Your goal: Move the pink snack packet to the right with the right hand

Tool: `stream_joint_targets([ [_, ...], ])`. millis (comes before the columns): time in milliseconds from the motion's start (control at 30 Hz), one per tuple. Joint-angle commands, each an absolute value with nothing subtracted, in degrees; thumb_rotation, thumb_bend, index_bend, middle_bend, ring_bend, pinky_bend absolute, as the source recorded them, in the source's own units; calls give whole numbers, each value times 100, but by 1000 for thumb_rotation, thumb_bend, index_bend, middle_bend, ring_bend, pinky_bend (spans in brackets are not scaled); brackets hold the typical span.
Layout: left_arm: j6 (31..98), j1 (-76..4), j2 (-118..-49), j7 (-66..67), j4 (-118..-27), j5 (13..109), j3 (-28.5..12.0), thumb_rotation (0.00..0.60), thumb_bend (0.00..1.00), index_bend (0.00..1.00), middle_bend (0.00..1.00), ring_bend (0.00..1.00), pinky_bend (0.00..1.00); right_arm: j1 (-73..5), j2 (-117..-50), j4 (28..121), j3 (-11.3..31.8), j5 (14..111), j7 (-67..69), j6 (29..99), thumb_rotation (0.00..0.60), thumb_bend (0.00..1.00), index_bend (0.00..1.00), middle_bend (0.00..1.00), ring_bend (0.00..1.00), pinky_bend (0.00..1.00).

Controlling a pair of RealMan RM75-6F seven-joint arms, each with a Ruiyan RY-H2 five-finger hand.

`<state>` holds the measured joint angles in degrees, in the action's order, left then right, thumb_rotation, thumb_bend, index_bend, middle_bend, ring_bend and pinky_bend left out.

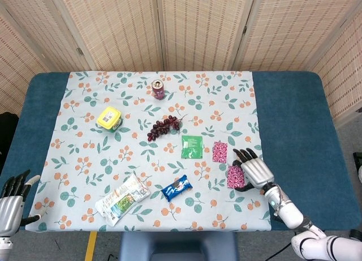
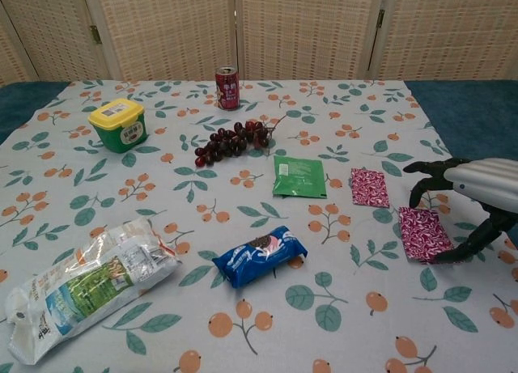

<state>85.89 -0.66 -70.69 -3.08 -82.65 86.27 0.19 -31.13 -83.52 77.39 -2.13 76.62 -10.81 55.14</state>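
Two pink snack packets show on the floral cloth. One pink packet lies free just right of the green sachet. The other pink packet lies flat further right and nearer me, with my right hand arched over its right side. The fingers curl down at its far edge and the thumb touches its near corner, so the hand holds it against the cloth. My left hand hangs by the table's front left corner, fingers apart and holding nothing.
A green sachet, a blue biscuit pack, a large clear bag, grapes, a yellow-lidded tub and a red can lie left of the packets. Bare blue table lies right of the cloth.
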Motion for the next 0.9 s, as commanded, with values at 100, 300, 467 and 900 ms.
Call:
stream_joint_targets([
  [100, 8604, -60, -7062, -302, -8278, 8637, 24, 600, 239, 184, 69, 78, 0, -3097, -8388, 7657, -190, 7740, -1004, 5497, 404, 156, 291, 50, 0, 0],
  [300, 8614, -47, -7061, -291, -8287, 8633, 29, 600, 239, 183, 69, 78, 0, -3063, -8382, 7588, -169, 7781, -972, 5475, 405, 156, 291, 50, 0, 0],
  [467, 8612, -45, -7063, -280, -8290, 8633, 30, 600, 239, 183, 69, 78, 0, -3045, -8389, 7578, -159, 7827, -949, 5464, 404, 157, 291, 50, 0, 0],
  [900, 8618, -28, -7071, -308, -8269, 8631, 38, 600, 239, 184, 69, 77, 0, -2984, -8370, 7603, -107, 7749, -1119, 5413, 404, 156, 247, 50, 0, 0],
])
